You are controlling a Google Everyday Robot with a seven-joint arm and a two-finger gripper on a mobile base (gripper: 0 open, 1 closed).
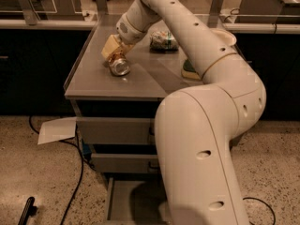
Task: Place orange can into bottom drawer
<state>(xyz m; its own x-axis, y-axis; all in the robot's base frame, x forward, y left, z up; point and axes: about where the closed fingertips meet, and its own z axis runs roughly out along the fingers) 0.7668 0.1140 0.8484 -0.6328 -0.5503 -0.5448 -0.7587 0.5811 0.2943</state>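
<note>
The orange can lies on its side on the grey cabinet top, left of the middle, with a shiny silver end facing me. My gripper is right at the can, closed on it from behind and above, and its cream end touches the can's upper side. The bottom drawer is pulled out at floor level below the cabinet front. It shows a plain grey floor, and my arm's large white lower link partly covers it.
Two wider grey drawers are closed above the open one. A silver and green can and a green object sit on the cabinet top to the right. A sheet of paper and a black cable lie to the left.
</note>
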